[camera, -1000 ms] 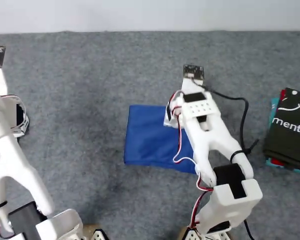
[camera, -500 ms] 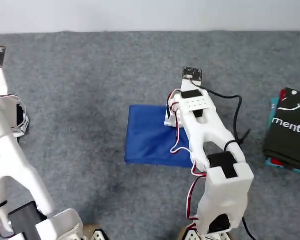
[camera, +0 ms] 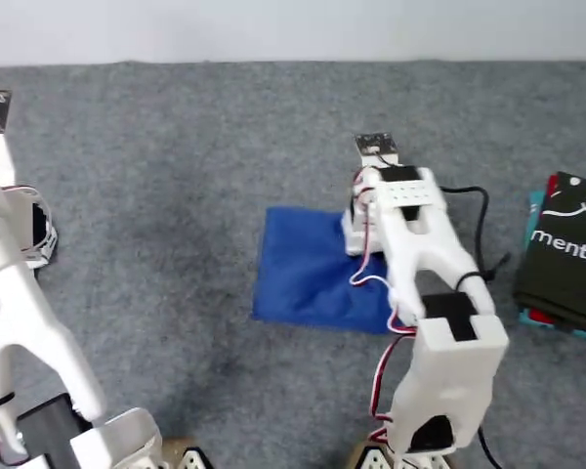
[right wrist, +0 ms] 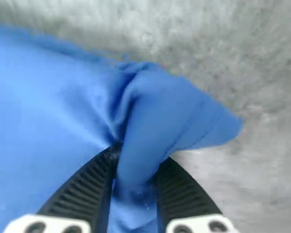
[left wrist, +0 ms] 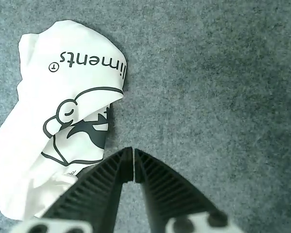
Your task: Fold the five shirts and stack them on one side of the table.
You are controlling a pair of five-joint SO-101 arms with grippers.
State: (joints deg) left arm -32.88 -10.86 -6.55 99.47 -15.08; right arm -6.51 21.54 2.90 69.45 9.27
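Slid rightward, the limp blue shirt (camera: 308, 269) bunches at its edge in clamped right fingers (right wrist: 87, 189); left fingers (left wrist: 102, 187) together.

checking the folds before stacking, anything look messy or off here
Yes. The white shirt lies crumpled and unfolded near the left end effector. The blue shirt is bunched into a ridge where the right end effector pinches it, not flat.
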